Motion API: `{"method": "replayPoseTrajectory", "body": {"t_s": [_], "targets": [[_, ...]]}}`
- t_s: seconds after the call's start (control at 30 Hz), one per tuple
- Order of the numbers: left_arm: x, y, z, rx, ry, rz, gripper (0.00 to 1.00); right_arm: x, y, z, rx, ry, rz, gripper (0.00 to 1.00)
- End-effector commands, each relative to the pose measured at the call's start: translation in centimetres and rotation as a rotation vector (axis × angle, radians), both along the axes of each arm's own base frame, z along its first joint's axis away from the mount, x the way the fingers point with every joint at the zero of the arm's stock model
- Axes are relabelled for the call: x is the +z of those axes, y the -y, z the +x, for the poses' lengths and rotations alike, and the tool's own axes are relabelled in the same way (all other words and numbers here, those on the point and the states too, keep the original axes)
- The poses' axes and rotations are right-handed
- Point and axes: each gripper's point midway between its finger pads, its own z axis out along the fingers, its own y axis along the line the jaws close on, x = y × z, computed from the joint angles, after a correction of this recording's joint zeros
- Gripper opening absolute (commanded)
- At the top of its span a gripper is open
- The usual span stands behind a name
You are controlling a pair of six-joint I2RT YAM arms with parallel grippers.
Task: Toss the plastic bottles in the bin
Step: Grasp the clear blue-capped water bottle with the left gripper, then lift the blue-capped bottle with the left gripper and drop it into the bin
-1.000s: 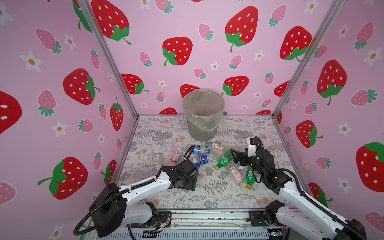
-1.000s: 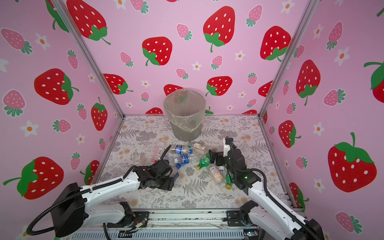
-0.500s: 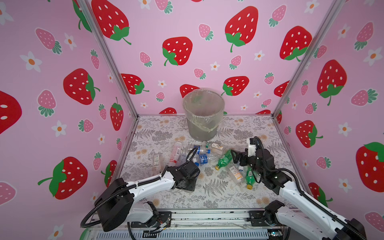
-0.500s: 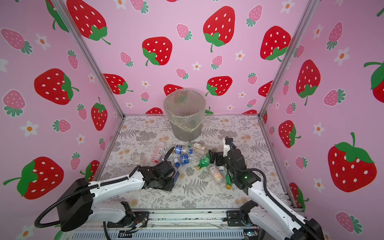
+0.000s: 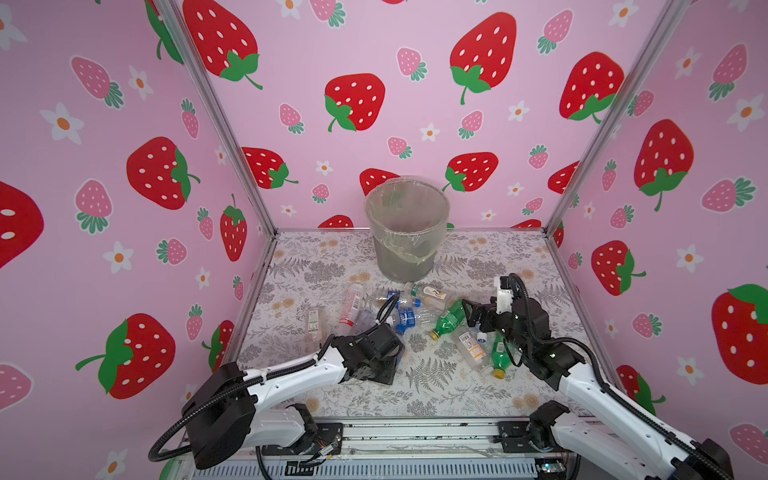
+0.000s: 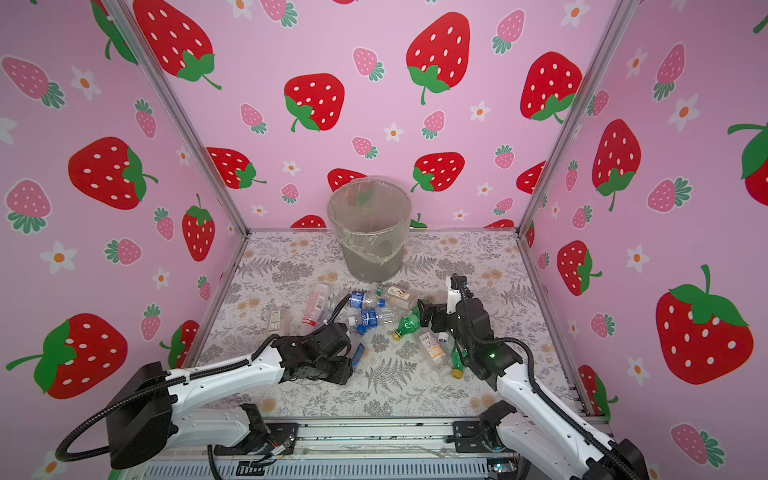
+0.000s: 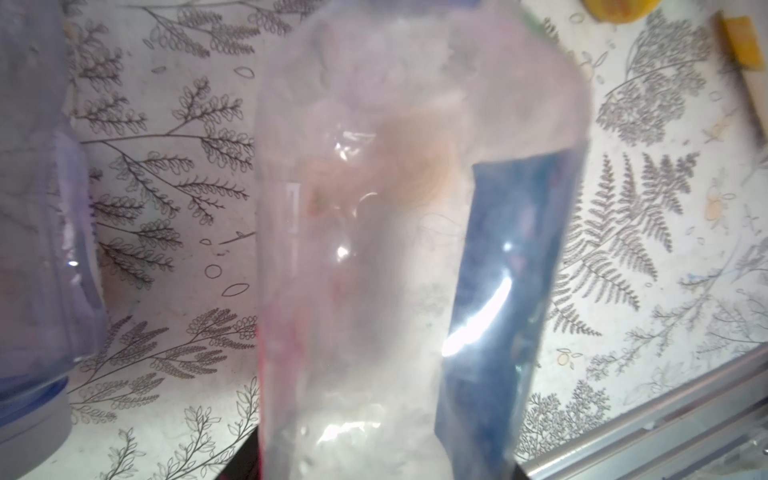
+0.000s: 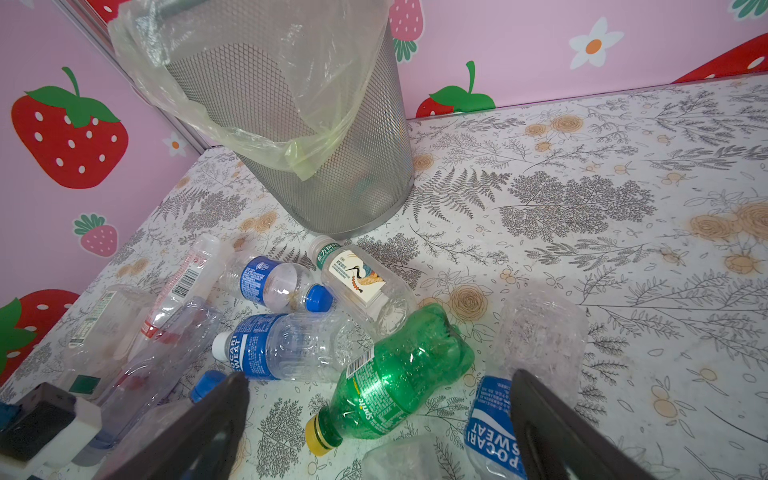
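Note:
Several plastic bottles lie in front of the mesh bin [image 5: 405, 253] [image 6: 370, 257] [image 8: 332, 174], which is lined with a clear bag. My left gripper [image 5: 395, 347] [image 6: 354, 353] [image 7: 382, 457] is shut on a clear bottle with a blue label [image 7: 507, 291], low over the floor at the near side of the pile. My right gripper [image 5: 471, 316] [image 6: 428, 316] [image 8: 374, 419] stands open high above a green bottle with a yellow cap [image 8: 399, 374] [image 5: 451, 318]. A blue-labelled bottle [image 8: 494, 424] lies well below one of its fingers [image 8: 540, 424].
More bottles lie left of the green one: two with blue labels [image 8: 282, 347] [image 8: 270, 284], one with a white label [image 8: 361, 278]. A second green bottle [image 5: 500, 357] and a yellow-labelled one [image 5: 471, 349] lie under the right arm. Pink walls enclose three sides.
My left gripper's jaws have narrowed around the blue-labelled bottle and the arm has edged slightly toward the pile. The right arm has not moved.

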Motion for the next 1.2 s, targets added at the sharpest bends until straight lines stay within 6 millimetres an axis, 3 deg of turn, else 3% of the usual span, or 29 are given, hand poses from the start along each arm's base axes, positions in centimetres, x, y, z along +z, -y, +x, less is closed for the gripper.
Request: {"method": "replayPoseTrajectory", "body": {"t_s": [0.0, 0.5, 1.17], "targets": [[2.3, 0.8, 0.9, 0.005, 0.063, -0.053, 0.55, -0.1, 0.4, -0.1, -0.013, 0.004, 0.009, 0.99], [8.7, 0.7, 2.5, 0.027, 0.27, -0.189, 0.55, -0.3, 0.4, -0.1, -0.014, 0.001, 0.011, 0.99], [15.3, 2.0, 6.6, 0.031, 0.502, -0.202, 0.55, -1.0, 0.6, -0.2, -0.015, -0.009, -0.004, 0.99]]}}
